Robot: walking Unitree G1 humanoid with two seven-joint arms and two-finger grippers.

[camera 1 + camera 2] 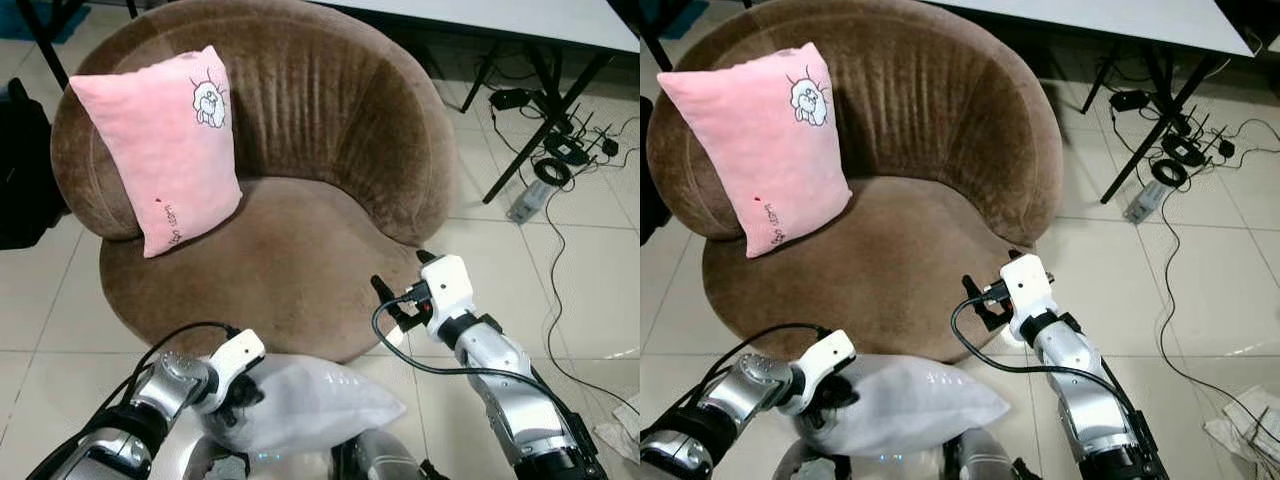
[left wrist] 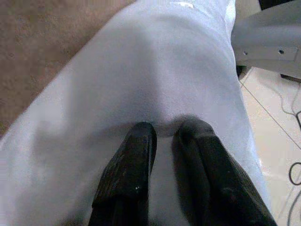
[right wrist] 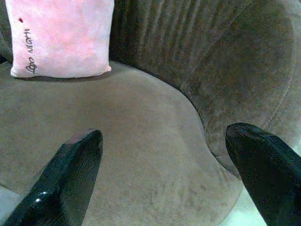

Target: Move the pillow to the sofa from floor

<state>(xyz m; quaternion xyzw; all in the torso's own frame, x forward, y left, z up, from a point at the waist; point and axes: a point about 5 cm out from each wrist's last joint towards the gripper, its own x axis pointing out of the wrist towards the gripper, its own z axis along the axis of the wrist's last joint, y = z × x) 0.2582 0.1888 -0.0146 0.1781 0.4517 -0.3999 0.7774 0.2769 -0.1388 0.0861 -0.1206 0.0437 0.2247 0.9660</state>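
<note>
My left claw [image 1: 238, 395] has its two black fingers [image 2: 134, 155] pinched tight on the near end of the white pillow [image 1: 300, 400], the fabric bunching between them, so I am taking hold of it by a fold rather than by its bulk. The pillow lies propped in front of my body, just short of the front edge of the brown sofa [image 1: 290, 250] and not yet resting on the seat; I judge the lift from the floor and the placing are what remain. My right claw [image 1: 400, 285] hovers over the sofa's front right rim with its fingers [image 3: 70, 174] spread wide and nothing between them, looking across the bare seat cushion, likely kept there to steady or catch the pillow's free end as it comes over. A pink pillow [image 1: 165, 140] already leans upright against the left side of the backrest, so the open middle and right of the seat is the sensible landing spot. One-sided pinching will let the far end droop, and it could snag on the rim if I swing too low. Cables [image 1: 560, 150] lie on the tiled floor [image 1: 560, 270] to the right, beneath a white desk [image 1: 540, 18].
</note>
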